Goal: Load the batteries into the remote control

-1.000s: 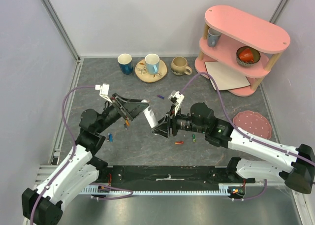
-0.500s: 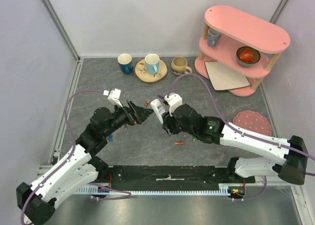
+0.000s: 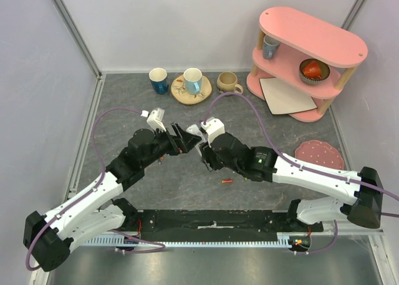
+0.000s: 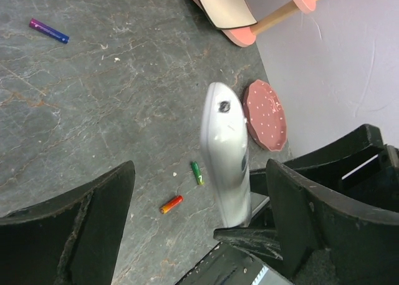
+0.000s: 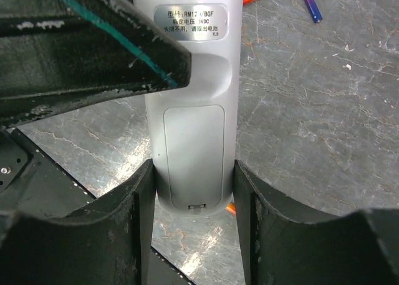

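The right gripper (image 5: pixel 193 194) pinched the remote control (image 5: pixel 190 110) by its lower end, apparently raised off the table (image 4: pixel 112 98), with the battery cover (image 5: pixel 193 154) shut. The left gripper (image 4: pixel 201 173) stood wide apart, 1 finger on either side of the remote, gripping nothing. A red-orange battery (image 4: pixel 171 204), green battery (image 4: pixel 197 173) and purple battery (image 4: pixel 48 30) lay loose below. A skewed push on the cover could twist the remote out of that end-only pinch.

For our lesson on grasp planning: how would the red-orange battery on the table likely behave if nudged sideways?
The red-orange battery is a thin cylinder lying on its side, so it would probably roll. The table looks flat and smooth, so little would likely stop it.
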